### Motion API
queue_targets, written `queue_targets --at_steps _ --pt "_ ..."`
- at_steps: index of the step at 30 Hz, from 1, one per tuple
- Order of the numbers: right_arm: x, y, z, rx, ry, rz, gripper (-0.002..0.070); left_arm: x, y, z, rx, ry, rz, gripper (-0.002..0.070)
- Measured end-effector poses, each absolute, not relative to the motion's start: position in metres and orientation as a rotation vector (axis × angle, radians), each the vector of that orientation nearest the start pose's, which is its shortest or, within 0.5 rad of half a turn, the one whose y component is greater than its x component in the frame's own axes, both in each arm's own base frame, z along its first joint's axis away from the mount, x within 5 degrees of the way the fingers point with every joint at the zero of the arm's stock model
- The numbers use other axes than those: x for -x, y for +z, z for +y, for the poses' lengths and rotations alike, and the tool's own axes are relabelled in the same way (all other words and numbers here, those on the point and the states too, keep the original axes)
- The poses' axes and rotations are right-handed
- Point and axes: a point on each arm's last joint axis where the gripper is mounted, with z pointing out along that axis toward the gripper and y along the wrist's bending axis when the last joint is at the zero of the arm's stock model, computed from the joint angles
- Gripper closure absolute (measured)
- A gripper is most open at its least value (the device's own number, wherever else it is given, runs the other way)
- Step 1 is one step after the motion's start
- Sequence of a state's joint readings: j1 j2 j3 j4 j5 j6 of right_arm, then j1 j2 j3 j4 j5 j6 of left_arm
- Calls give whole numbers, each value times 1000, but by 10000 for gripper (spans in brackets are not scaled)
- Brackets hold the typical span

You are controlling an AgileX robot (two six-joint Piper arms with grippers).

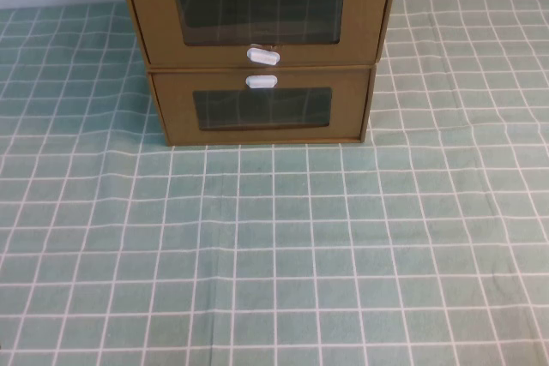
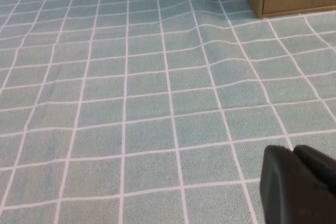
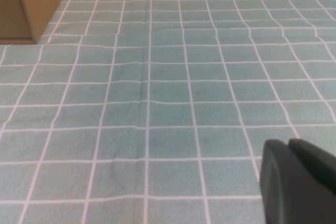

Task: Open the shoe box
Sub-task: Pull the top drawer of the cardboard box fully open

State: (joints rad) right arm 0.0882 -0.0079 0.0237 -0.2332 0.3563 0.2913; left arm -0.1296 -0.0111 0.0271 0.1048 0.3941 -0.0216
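Opening not begun: the shoe box, a two-drawer stack at the far middle of the cloth, is shut, while the left gripper and right gripper, both closed and empty, hover well short of it; next, probably, one must open, reach a handle and pull.

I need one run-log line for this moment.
upper shoe box: closed | lower shoe box: closed | left gripper: shut, above cloth | right gripper: shut, above cloth
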Motion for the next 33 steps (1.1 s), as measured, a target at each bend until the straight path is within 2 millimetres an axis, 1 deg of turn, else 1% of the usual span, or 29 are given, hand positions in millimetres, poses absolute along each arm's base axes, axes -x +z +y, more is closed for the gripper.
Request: queue_targets --at_steps 27,33 --pt "-54 174 -3 -42 38 1846 690 -52 169 -3 -166 1 1884 680" --pt "-54 174 -3 -42 38 1846 690 -52 170 -2 -188 36 1881 680"
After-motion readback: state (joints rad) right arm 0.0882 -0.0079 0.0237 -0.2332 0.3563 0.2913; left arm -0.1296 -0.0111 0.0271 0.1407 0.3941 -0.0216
